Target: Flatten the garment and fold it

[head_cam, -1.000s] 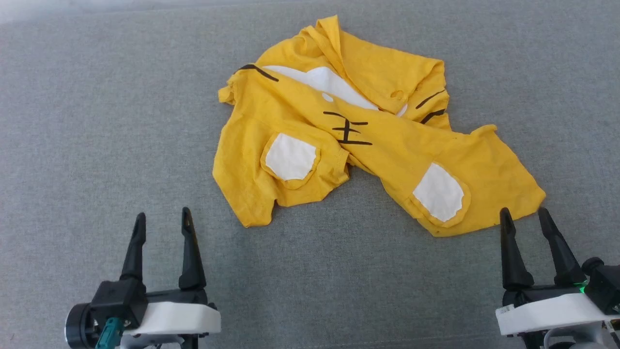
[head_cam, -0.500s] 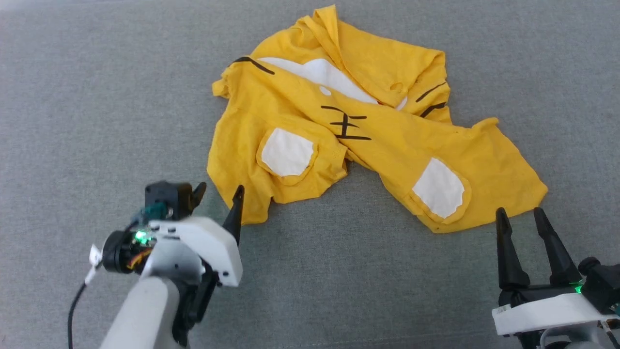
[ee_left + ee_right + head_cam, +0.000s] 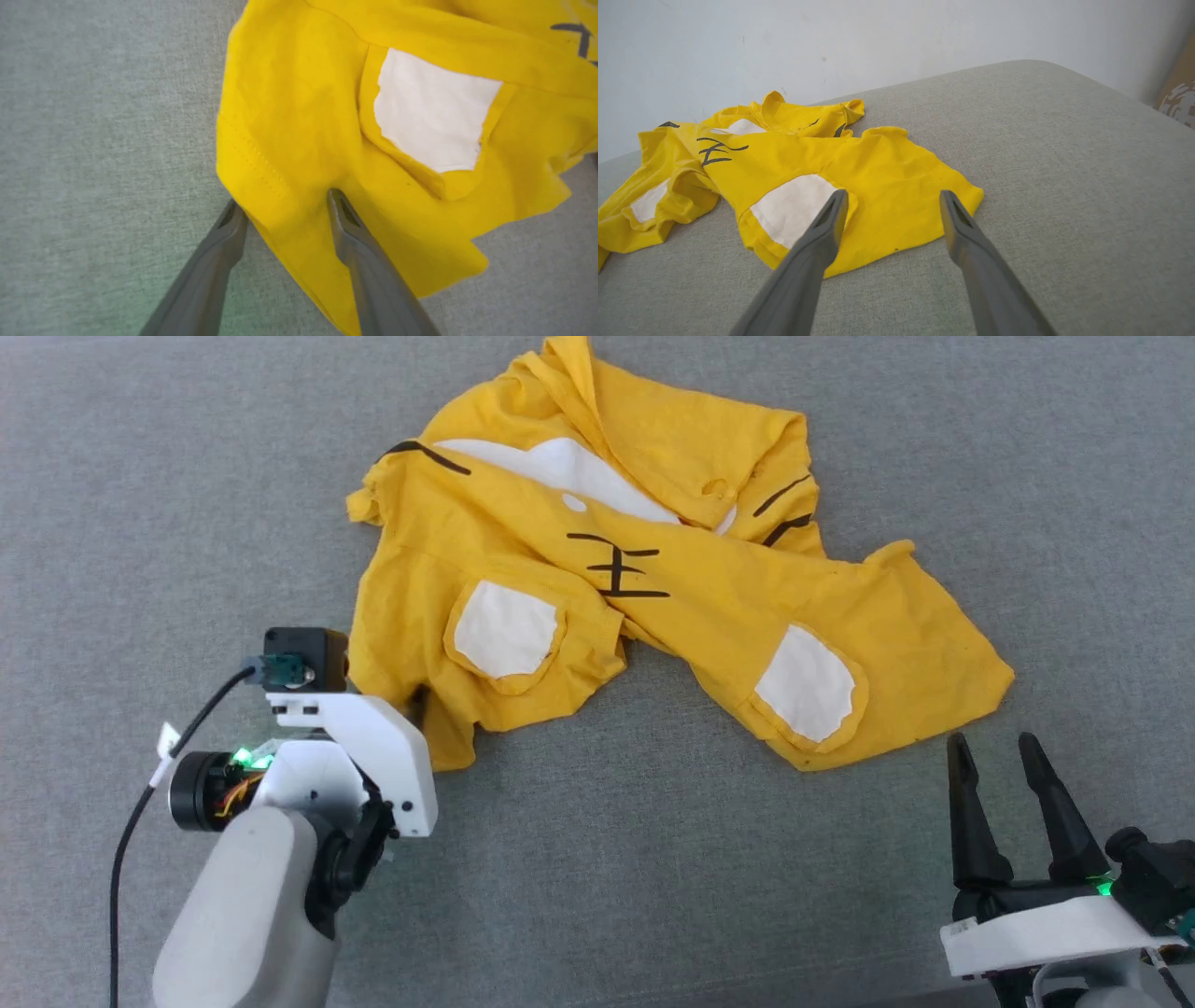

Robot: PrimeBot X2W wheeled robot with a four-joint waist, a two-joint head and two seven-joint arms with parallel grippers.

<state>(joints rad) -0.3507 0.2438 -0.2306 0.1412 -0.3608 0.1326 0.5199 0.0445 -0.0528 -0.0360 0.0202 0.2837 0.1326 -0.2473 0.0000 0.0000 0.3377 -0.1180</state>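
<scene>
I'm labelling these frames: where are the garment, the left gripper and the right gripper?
garment (image 3: pixel 934 653): head view, plain yellow cloth near the hem.
left gripper (image 3: pixel 284 200): left wrist view, midway between fingertips.
right gripper (image 3: pixel 991 742): head view, midway between fingertips.

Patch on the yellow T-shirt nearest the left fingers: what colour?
Plain white patch, yellow-bordered, on the bright yellow cotton T-shirt; clearest in the left wrist view.

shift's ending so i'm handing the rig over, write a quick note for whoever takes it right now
Left pincer: open, straddling the shirt's near-left hem, one finger over the cloth, one beside it over the cushion; no grip yet.
Right pincer: open, short of the shirt's near-right corner, apart from it.
Shirt: crumpled and twisted on the grey cushion.
Done: nothing flattened or folded.
Left: grip, spread flat, fold.
</scene>
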